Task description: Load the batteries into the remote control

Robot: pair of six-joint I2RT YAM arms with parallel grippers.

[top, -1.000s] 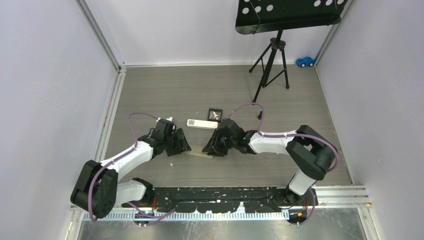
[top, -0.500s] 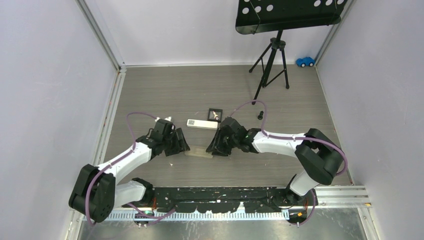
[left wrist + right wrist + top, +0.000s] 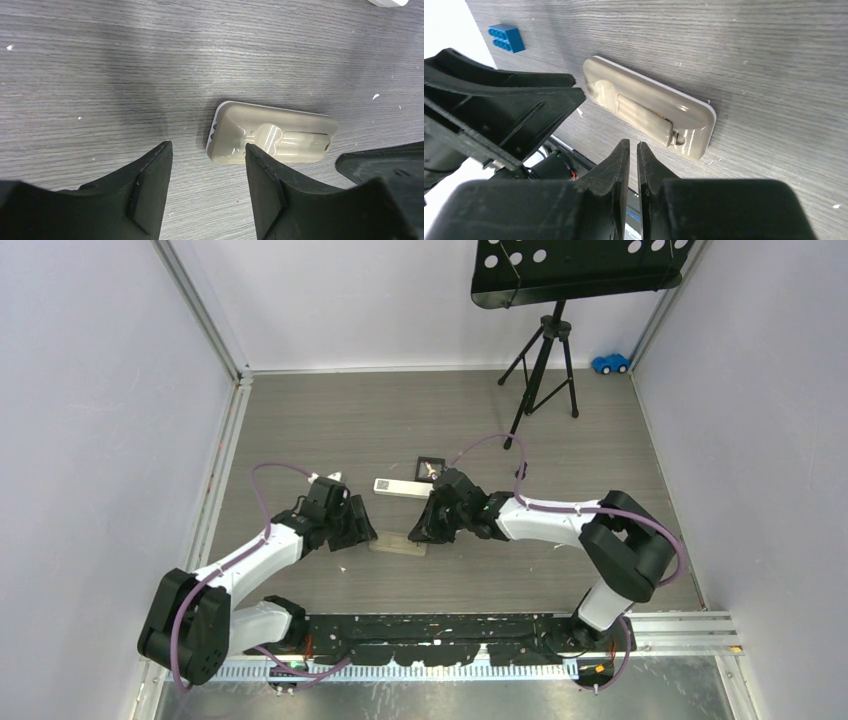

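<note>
Since the earlier frame, the right arm was seen to have been drawn in at the elbow, and the right gripper [image 3: 423,531] carried slightly left and farther, closer over the right end of the remote control [image 3: 398,544]. Hardly any shift was noted in the left gripper [image 3: 352,527].

From above, the remote control was found lying back-up on the table [image 3: 330,430], between the two grippers, near the middle. A white bar about as long lay just beyond it, untouched. No batteries could be made out with certainty.

From the left wrist, the fingers [image 3: 150,185] were seen well apart and empty, set at the left end of the remote control [image 3: 272,140], one tip just at its near edge. This placing was judged to be a brace, so that the body would not slide when pushed from the other end.

From the right wrist, the fingers [image 3: 616,162] were seen brought almost together, a thin slit between them and nothing held, aimed at the latch end of the remote control [image 3: 649,112]. The battery cover appeared to be in place; the narrowed tip was judged suited to prying or sliding it. A blue brick [image 3: 506,37] lay well apart at the far left.
</note>
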